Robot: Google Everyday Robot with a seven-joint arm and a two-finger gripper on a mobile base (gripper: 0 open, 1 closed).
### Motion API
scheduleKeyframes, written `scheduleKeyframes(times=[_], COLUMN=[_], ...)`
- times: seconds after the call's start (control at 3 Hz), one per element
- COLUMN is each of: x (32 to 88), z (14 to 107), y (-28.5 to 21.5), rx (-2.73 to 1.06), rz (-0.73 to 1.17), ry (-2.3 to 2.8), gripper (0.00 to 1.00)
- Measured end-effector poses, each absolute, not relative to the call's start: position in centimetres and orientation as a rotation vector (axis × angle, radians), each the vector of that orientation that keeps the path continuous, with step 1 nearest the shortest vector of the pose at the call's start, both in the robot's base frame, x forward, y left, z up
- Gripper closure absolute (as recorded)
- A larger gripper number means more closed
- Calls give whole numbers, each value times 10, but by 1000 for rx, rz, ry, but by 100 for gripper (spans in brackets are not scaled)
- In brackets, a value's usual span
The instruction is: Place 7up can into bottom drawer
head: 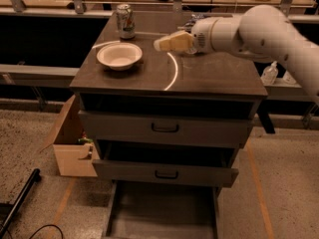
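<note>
- Standing upright at the back left of the dark grey cabinet top (214, 78), the small silver-white 7up can (125, 21) is just behind a shallow white bowl (119, 56).
- The tan gripper (167, 43) hovers mid-top, apart from the can; it is empty, but whether it is open or closed cannot be told.
- The wide grey bottom drawer (162, 213) is pulled out over the speckled floor (30, 133), beside an open cardboard box (70, 146).

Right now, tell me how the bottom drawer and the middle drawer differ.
The bottom drawer is pulled far out, floor exposed; the middle drawer is barely out. The middle drawer shows a black handle; the bottom drawer's front lies out of view. Both are grey. The gripper hovers above the cabinet top, right of the 7up can.
</note>
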State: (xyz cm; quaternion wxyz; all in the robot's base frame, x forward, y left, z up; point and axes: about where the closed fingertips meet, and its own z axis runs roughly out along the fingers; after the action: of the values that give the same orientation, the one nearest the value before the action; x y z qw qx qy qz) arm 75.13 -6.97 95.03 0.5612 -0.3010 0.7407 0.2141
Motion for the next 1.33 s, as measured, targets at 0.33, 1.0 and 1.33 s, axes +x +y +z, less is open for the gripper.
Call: scheduleKeyframes(times=[0.33,1.0,1.33], x=[812,906,926], z=[956,977,975], y=[-30,26,40], rx=[-644,-612,-629], rz=[486,393,369], ry=[1613,1482,1485], gripper=[0,0,0])
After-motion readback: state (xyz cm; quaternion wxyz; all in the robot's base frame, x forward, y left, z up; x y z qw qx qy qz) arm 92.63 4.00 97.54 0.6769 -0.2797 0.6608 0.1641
